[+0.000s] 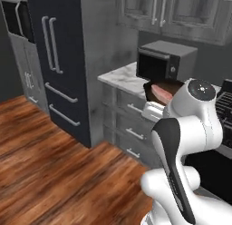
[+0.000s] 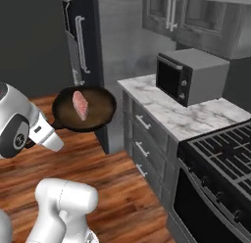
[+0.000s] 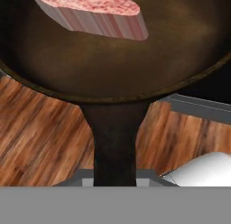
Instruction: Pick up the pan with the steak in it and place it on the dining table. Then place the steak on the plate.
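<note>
The pan [image 2: 93, 114], a dark round skillet, hangs in the air over the wood floor, left of the grey cabinet counter. The steak [image 2: 80, 105], a pinkish-red slab, lies inside it. My gripper [image 2: 55, 124] is shut on the pan's short handle [image 3: 115, 142], which runs down to the bottom of the hand view below the pan [image 3: 113, 69] and steak [image 3: 90, 11]. In the left base view the steak [image 1: 161, 92] and the pan's rim [image 1: 148, 88] peek out behind my arm. The dining table and the plate are out of view.
A grey microwave [image 2: 191, 75] stands on the marble-topped counter [image 2: 171, 117] with drawers. A black stove [image 2: 220, 149] adjoins it on the right. A tall dark fridge [image 1: 59, 61] stands left of the counter. Open wood floor [image 1: 45, 165] lies to the left.
</note>
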Tool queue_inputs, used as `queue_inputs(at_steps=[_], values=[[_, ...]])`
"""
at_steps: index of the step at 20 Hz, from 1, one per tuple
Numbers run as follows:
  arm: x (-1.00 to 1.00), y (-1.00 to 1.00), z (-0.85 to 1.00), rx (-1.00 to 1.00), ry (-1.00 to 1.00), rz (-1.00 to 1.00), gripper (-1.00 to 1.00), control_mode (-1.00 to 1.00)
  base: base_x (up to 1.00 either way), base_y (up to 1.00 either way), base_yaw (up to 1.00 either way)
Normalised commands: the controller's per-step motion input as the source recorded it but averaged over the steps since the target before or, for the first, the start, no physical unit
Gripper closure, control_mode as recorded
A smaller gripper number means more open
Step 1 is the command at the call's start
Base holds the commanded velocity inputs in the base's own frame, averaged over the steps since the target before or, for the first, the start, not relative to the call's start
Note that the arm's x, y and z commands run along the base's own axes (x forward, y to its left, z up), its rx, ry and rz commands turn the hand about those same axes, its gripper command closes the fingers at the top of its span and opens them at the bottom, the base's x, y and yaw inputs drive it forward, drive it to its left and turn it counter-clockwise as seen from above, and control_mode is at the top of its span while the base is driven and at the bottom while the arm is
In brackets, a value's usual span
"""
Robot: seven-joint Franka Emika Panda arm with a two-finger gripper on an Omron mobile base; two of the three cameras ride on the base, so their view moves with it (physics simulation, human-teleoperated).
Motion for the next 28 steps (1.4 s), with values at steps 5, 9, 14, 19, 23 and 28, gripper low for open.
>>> queue_inputs(at_steps=[5, 9, 14, 19, 23, 28], values=[[0.0, 0.0, 0.0, 0.0, 0.0, 0.0, 1.0, 1.0, -0.04, 0.0, 0.5], [0.0, 0.0, 0.0, 0.0, 0.0, 0.0, 1.0, 1.0, -0.04, 0.0, 0.5], [0.0, 0.0, 0.0, 0.0, 0.0, 0.0, 1.0, 1.0, -0.03, 0.0, 0.5], [0.0, 0.0, 0.0, 0.0, 0.0, 0.0, 1.0, 1.0, -0.04, 0.0, 0.5], [0.0, 0.0, 0.0, 0.0, 0.0, 0.0, 1.0, 1.0, -0.03, 0.0, 0.5], [0.0, 0.0, 0.0, 0.0, 0.0, 0.0, 1.0, 1.0, -0.03, 0.0, 0.5]])
